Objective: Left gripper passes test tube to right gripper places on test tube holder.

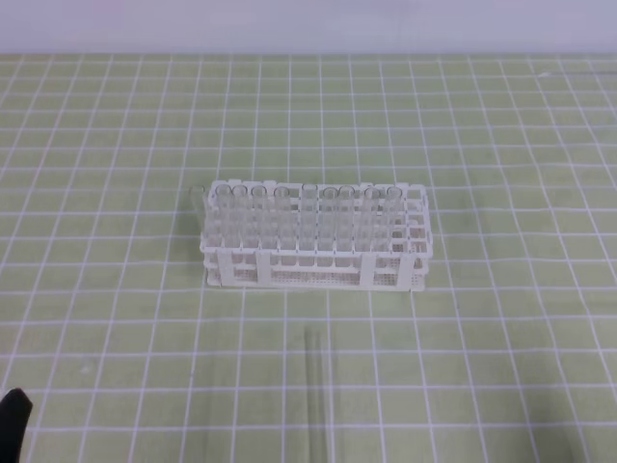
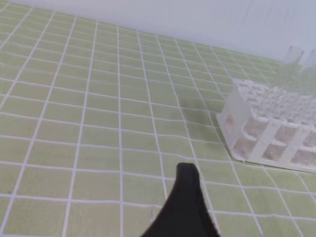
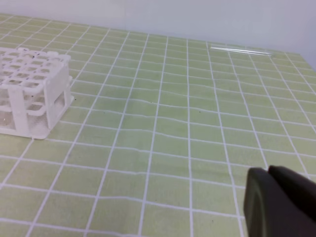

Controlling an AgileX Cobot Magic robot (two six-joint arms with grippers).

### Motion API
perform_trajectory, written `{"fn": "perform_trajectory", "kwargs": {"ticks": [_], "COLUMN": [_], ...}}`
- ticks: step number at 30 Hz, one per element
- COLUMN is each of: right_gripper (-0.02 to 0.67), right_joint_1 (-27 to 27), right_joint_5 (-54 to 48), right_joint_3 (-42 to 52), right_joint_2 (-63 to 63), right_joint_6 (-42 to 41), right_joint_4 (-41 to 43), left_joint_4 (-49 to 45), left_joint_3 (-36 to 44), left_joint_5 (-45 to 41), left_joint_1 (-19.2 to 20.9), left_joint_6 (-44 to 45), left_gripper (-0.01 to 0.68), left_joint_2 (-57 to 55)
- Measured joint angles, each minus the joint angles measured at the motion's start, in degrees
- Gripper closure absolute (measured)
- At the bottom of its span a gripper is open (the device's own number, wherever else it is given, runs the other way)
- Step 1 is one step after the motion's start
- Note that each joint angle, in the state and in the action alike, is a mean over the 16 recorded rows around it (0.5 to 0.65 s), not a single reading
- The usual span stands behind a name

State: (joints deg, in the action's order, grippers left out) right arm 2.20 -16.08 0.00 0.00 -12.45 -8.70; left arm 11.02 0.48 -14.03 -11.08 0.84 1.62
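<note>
the rack [image 1: 316,253] stands near the middle of the green gridded mat [image 1: 106,145], its back rows already stocked with clear tubes. a loose tube [image 1: 315,386] lies flat on the mat in front of it, running lengthways toward the mat's near edge, well apart from the rack and very faint against the squares.

the left gripper [image 1: 13,417] shows only as a dark tip at the mat's near left corner; its wrist view shows one black finger [image 2: 185,207] over bare mat, the rack off to its right. its jaws stand wide with nothing between them. the right gripper [image 3: 279,202] is out of the high view; in its own view it is a dark block low at the right, jaws shut and empty, the rack away to its left.

the step in hand looks like the left arm's reach for the lying tube, not yet begun. done well, it would come in from the left, square the fingers across the tube's length, and close near one end, leaving a long free stretch for the right claw to take. glass rolls easily on a flat mat, so a straight, low descent seems wise. the right claw must open before the handover.

no brand, label or writing can be read anywhere.
</note>
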Motion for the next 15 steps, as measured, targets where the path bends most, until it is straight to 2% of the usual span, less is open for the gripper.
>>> {"fn": "perform_trajectory", "kwargs": {"ticks": [15], "right_gripper": [0.666], "right_joint_1": [0.00], "right_joint_5": [0.00], "right_joint_3": [0.00], "right_joint_2": [0.00], "right_joint_6": [0.00], "right_joint_4": [0.00], "left_joint_4": [5.72], "left_joint_3": [-0.14], "left_joint_5": [4.65], "left_joint_1": [0.01], "left_joint_6": [0.00], "left_gripper": [0.153], "left_joint_2": [-0.53]}}
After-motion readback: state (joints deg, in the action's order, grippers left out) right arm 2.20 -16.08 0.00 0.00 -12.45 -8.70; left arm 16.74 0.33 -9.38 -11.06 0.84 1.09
